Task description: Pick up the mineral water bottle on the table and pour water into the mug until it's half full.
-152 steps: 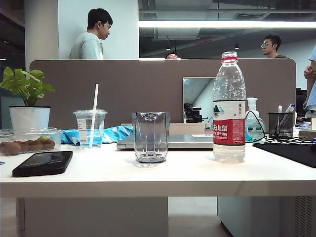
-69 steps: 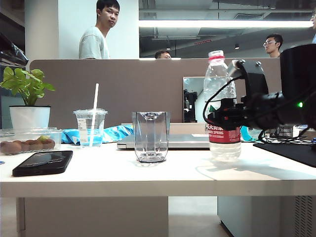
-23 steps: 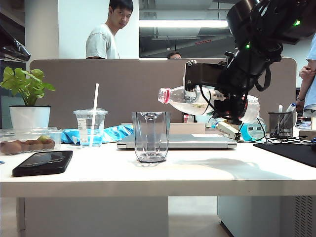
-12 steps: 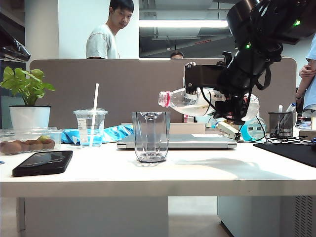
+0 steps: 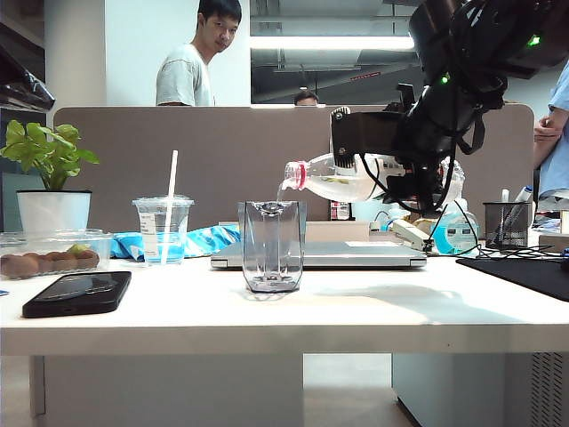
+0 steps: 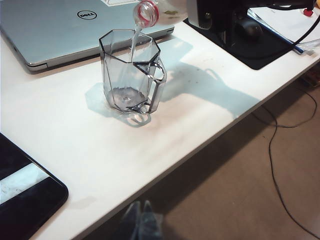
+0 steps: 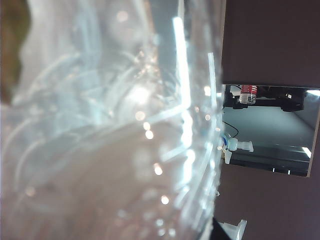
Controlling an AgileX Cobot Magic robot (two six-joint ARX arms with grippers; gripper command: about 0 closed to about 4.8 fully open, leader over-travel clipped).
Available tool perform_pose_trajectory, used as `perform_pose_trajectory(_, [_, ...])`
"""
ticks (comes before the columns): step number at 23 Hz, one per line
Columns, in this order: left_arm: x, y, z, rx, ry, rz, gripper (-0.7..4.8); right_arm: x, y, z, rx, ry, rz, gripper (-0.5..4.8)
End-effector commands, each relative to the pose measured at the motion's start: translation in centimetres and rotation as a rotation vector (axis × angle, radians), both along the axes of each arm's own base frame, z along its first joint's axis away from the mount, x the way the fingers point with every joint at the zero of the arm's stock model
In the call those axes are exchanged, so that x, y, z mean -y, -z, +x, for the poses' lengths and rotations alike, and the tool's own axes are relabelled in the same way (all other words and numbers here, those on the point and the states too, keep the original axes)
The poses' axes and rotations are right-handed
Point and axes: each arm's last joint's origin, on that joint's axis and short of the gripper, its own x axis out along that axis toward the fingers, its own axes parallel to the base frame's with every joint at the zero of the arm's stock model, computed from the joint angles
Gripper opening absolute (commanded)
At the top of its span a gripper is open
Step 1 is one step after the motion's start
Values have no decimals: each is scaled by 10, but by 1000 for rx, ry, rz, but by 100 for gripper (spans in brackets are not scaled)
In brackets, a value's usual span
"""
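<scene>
My right gripper (image 5: 416, 176) is shut on the mineral water bottle (image 5: 342, 182), held nearly level above the white table (image 5: 356, 311). Its pink-ringed neck (image 6: 147, 12) tips slightly down over the mug (image 5: 271, 245). A thin stream of water (image 6: 136, 37) falls from the mouth into the mug (image 6: 131, 75), which holds only a little water at the bottom. In the right wrist view the clear bottle wall (image 7: 115, 125) fills the left two thirds. My left gripper (image 6: 140, 220) hangs shut and empty off the table's front edge, well short of the mug.
A closed silver laptop (image 5: 320, 256) lies just behind the mug. A black phone (image 5: 78, 294) sits front left. Behind it are a straw cup (image 5: 163, 229), a food box (image 5: 49, 253) and a potted plant (image 5: 53, 209). At the right are a black mat (image 5: 524, 271) and a pen holder (image 5: 505, 224).
My right gripper took the upright bottle off the table, carried it over the mug and laid it over. In the last second the neck dipped further and water started flowing.
</scene>
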Motion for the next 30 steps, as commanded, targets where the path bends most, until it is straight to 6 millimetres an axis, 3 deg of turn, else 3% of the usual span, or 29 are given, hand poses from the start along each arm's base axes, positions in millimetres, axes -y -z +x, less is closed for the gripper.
perform_pose_trajectory(1, [0,-1,-1,2,6,0,4,-1,-11,2,64,0,15,279])
perform_pose_trajectory(30, [0,0,-1,18,22,33,4,1,-15,3,138,18,-125,279])
